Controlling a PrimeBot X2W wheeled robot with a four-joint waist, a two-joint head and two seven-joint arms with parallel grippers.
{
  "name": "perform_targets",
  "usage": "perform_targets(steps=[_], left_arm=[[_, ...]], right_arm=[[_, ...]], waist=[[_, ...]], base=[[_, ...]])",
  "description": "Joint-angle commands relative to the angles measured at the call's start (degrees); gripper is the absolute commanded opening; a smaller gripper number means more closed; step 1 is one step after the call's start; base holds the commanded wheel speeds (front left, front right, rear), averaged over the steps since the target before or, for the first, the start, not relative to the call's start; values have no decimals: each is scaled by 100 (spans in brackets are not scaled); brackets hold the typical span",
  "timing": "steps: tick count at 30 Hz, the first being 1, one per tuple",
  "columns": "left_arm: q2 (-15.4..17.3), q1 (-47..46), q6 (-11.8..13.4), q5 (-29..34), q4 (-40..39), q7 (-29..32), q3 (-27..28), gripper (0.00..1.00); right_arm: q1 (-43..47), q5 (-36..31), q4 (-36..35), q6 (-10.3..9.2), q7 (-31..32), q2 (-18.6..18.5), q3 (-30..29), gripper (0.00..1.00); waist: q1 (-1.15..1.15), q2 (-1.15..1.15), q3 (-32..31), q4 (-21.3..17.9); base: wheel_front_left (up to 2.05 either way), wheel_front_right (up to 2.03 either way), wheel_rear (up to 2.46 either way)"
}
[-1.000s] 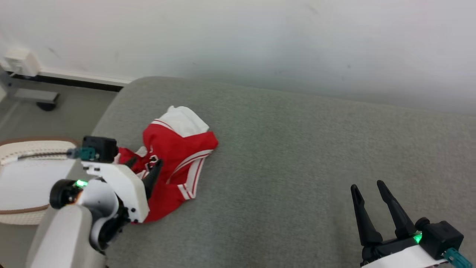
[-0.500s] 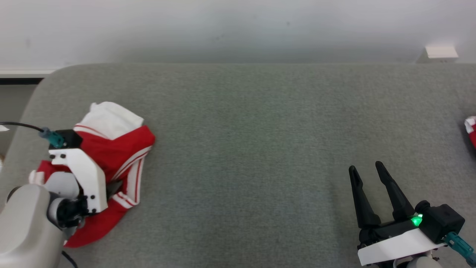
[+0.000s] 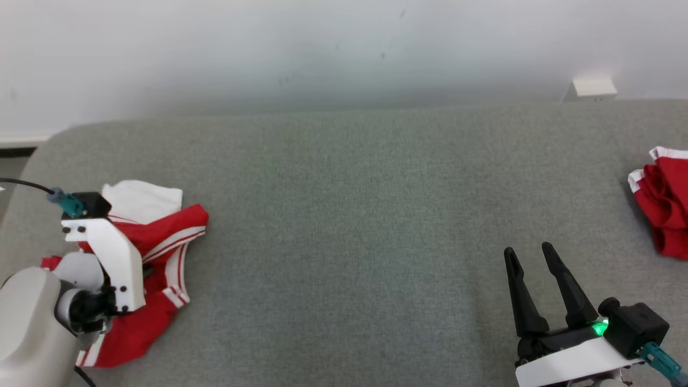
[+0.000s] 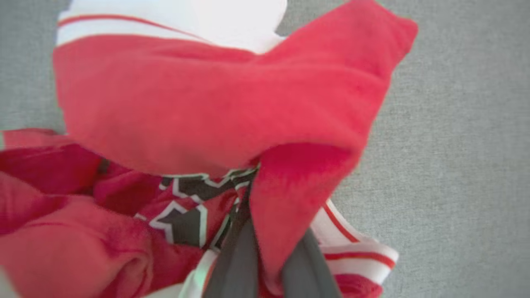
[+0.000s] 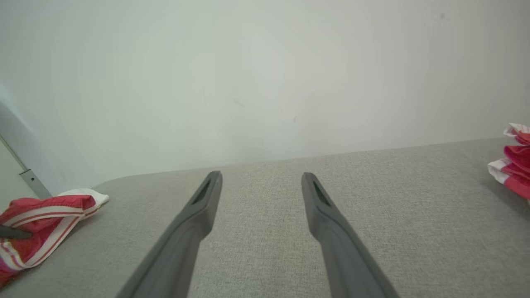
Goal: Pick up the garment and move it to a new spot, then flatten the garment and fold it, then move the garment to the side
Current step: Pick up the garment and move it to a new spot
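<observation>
Both fingers of the left gripper (image 4: pixel 271 248), spread a moment ago, now pinch a fold of the red jersey (image 4: pixel 215 107); lifting can likely begin. Meanwhile the right gripper (image 3: pixel 528 250) hangs released.

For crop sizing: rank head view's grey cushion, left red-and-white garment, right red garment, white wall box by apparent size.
Largest first:
grey cushion
left red-and-white garment
right red garment, partly out of frame
white wall box

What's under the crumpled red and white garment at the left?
Grey fabric surface shows around the red and white garment; the left gripper is shut on a red fold. Anything beneath the heap is covered.
</observation>
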Motion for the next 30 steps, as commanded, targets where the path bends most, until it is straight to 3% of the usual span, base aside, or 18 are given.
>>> perform_targets(steps=[1,9,17,22,29,30], left_arm=[[41,25,-12,-105,-57,-64,-26,0],[-81,-200,-12,-560,-855,-412,-454,0],[-235,-319,-11,-789,-1954,-777,-887,0],[-629,-267,78,-617,-2124,-1279,-1027,0],[-1506,59,166,-516,-1467,-2072,-1330,0],[-1638,93,167,-515,-1288,-2196,-1364,12]], right_arm=[[75,23,18,-11,4,-8,-30,100],[362,5,78,-11,4,-23,-48,100],[410,7,5,-11,4,-18,-137,100],[368,25,-10,-11,4,-38,-206,100],[192,45,11,-11,4,-59,-135,100],[171,50,22,-11,4,-64,-130,100]], waist=[[-1,0,-231,-9],[-1,0,-872,-98],[-1,0,-820,-537],[-1,0,-687,-919],[-1,0,-446,-1460],[-1,0,-424,-1515]], base=[[0,0,0],[0,0,0],[0,0,0],[0,0,0],[0,0,0],[0,0,0]])
